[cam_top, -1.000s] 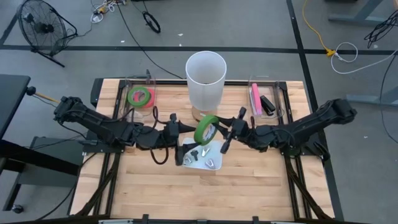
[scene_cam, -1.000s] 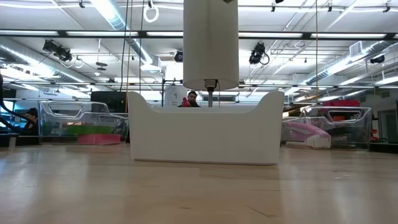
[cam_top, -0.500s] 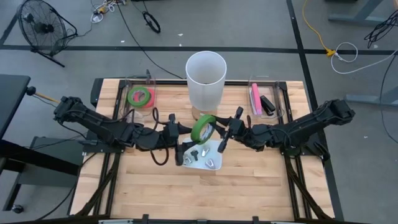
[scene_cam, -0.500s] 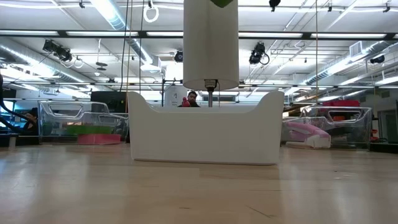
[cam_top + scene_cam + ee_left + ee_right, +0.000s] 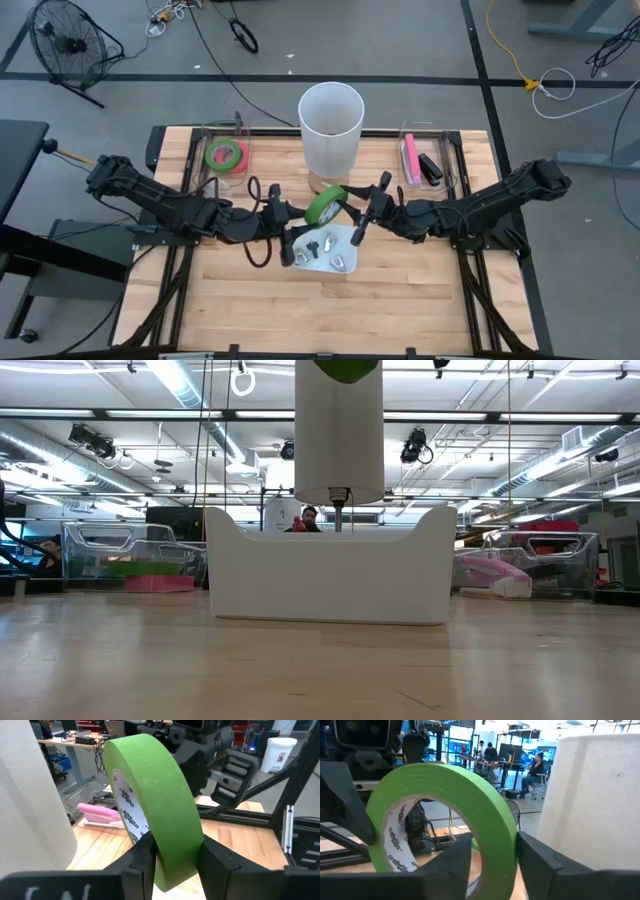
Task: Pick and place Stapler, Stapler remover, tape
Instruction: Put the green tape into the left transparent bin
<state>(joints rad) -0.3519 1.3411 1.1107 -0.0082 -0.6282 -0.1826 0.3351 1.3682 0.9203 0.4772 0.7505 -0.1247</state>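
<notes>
A green tape roll [image 5: 325, 203] hangs on edge above the white tray [image 5: 303, 262], between my two grippers. My left gripper [image 5: 306, 213] reaches in from the table's left and is shut on the roll [image 5: 160, 795]. My right gripper [image 5: 352, 210] reaches in from the right. It is open, with one finger on each side of the roll's band [image 5: 495, 835]. The roll's lower edge [image 5: 345, 368] shows at the top of the low view. A pink stapler [image 5: 410, 158] lies in the clear bin at the far right. Small dark and silvery pieces [image 5: 330, 252] lie in the tray. My left gripper pinches the roll's band between its two fingers, one on each flat side face [image 5: 175, 862], at the part of the ring nearest it. The fingers come in about level from the table's left. The roll stands on edge, lifted clear of the tray. My right gripper: I cannot tell whether its fingers [image 5: 535, 865] touch the roll.
A lamp with a tall white cylinder shade [image 5: 330, 125] stands just behind the roll. A clear bin at the far left [image 5: 226, 155] holds another green tape roll on something pink. A black item [image 5: 430, 168] lies beside the pink stapler. Bare wood lies toward the near edge.
The tape roll has tipped, sunk a little and shifted slightly toward my left gripper. Its lower edge has come into the top of the low view. My left gripper has tipped slightly and taken hold of the roll. Both arms stay in place.
</notes>
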